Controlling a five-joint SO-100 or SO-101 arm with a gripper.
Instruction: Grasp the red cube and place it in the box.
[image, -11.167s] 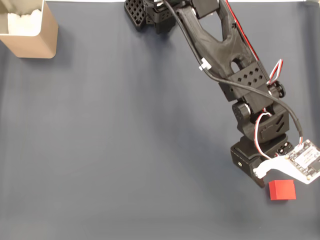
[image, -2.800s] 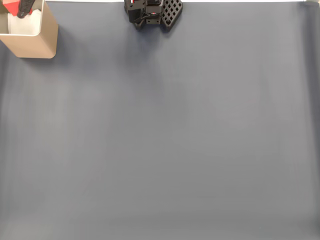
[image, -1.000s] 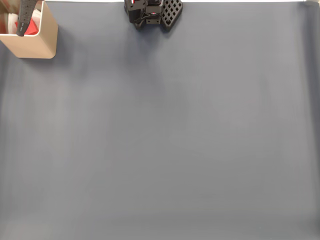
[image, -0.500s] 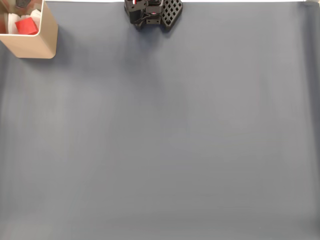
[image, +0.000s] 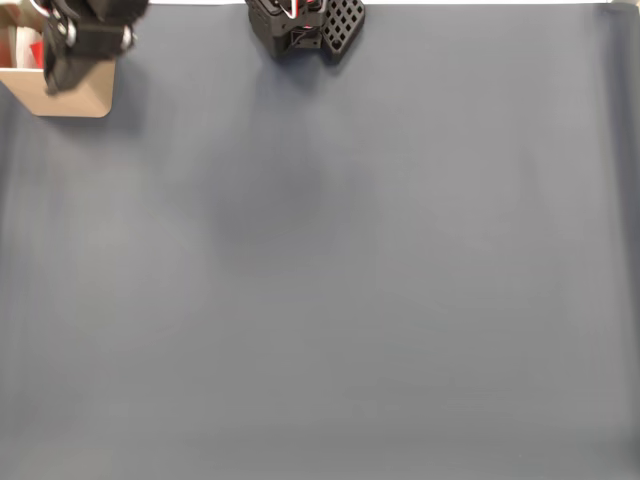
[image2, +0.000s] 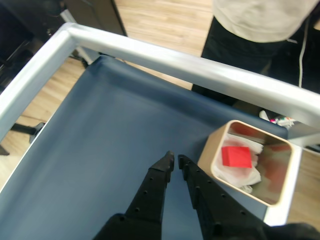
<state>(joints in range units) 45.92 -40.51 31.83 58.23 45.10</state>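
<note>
**Cube in the box, arm clear of it**

Although the arm is near the box, the task looks essentially finished. In the wrist view, the red cube (image2: 236, 156) lies inside the tan box (image2: 207, 150), resting on crumpled white lining (image2: 243, 174) toward the box's upper left. Nothing touches the cube.

The gripper (image2: 174, 160) points at bare bench just left of the box, outside its wall. Its two black fingers (image2: 155, 186) sit nearly together, with only a thin sliver of gap at the tips, and they hold nothing. They are above the blue bench (image2: 100, 140) rather than over the box opening.

Seen from the fixed view, the box (image: 80, 100) sits at the far upper-left corner of the bench, and part of the dark arm (image: 88, 35) overlaps it, hiding most of the opening. A small patch of red, the cube (image: 33, 50), shows at the left edge beside the arm. The arm's base (image: 303, 22) stands at the top edge, well apart from the box. Most of the bench (image: 350, 280) is bare grey-blue cloth.

Beyond the bench's metal rail (image2: 165, 57) in the wrist view, a person (image2: 255, 30) stands close by, cropped at the top edge.

Judging from this, grasp and placement are both done; all that could remain is for the arm to go to rest.
</note>
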